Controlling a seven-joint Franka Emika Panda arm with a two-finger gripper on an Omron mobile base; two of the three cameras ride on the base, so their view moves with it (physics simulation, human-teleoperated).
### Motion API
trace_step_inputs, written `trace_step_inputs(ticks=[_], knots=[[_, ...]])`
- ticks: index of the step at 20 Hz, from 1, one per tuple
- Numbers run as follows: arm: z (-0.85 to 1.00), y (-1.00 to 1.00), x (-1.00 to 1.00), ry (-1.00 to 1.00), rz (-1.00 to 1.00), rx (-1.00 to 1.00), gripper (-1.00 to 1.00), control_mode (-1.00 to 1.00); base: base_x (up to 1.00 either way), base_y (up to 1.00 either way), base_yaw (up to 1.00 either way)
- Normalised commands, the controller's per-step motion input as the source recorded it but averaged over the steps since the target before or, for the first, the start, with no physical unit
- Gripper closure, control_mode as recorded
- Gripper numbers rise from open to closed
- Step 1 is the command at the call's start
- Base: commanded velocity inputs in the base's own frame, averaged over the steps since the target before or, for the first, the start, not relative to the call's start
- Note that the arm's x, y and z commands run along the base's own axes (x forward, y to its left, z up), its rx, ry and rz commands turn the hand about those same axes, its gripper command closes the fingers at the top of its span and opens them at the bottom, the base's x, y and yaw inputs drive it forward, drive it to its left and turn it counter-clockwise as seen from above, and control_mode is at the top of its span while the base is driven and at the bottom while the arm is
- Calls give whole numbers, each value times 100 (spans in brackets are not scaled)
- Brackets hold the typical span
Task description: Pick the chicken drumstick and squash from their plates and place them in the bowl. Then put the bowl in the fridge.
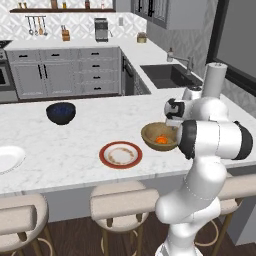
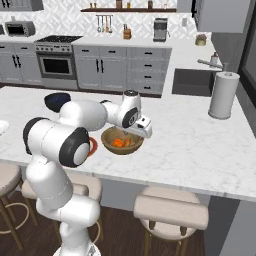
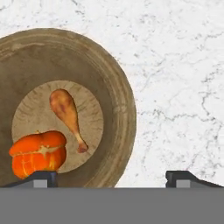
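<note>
Squash (image 3: 38,154) and chicken drumstick (image 3: 68,115) both loaded in the wooden bowl (image 3: 116,105); jaws released
Gripper (image 3: 111,177) hovers above the bowl's rim with both fingertips spread wide and nothing between them; the squash sits just beside the drumstick on the bowl floor, apart from it. Judged step: loading is complete, and the bowl transfer to the fridge is next. That move calls for lowering onto the rim, closing on the wall, and lifting level so the contents do not roll. The bowl rests on the marble counter (image 1: 75,150), near the emptied reddish-rimmed plate (image 1: 120,154); the white plate (image 1: 7,159) and dark blue bowl (image 1: 61,112) lie well apart. A paper towel roll (image 2: 224,95) stands near the sink (image 2: 192,82). Stools (image 1: 125,202) line the counter's near edge, a likely obstacle for the base
</note>
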Motion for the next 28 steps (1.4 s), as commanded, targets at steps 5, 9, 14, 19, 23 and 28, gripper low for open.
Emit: trace_step_inputs(ticks=[5, 9, 14, 19, 23, 28], knots=[[-9, -17, -12, 0, -20, 20, -100, -100, 0, 0, 0], [-7, 28, 1, 0, 0, 0, -100, -100, 0, 0, 0], [-12, 1, 15, 0, 0, 0, -100, -100, 0, 0, 0], [-25, 1, 20, 0, 0, 0, -100, -100, 0, 0, 0], [-57, 1, 10, 0, 0, 0, -100, -100, 0, 0, 0], [-35, 0, 0, -1, 0, 0, -100, -100, 0, 0, 0]])
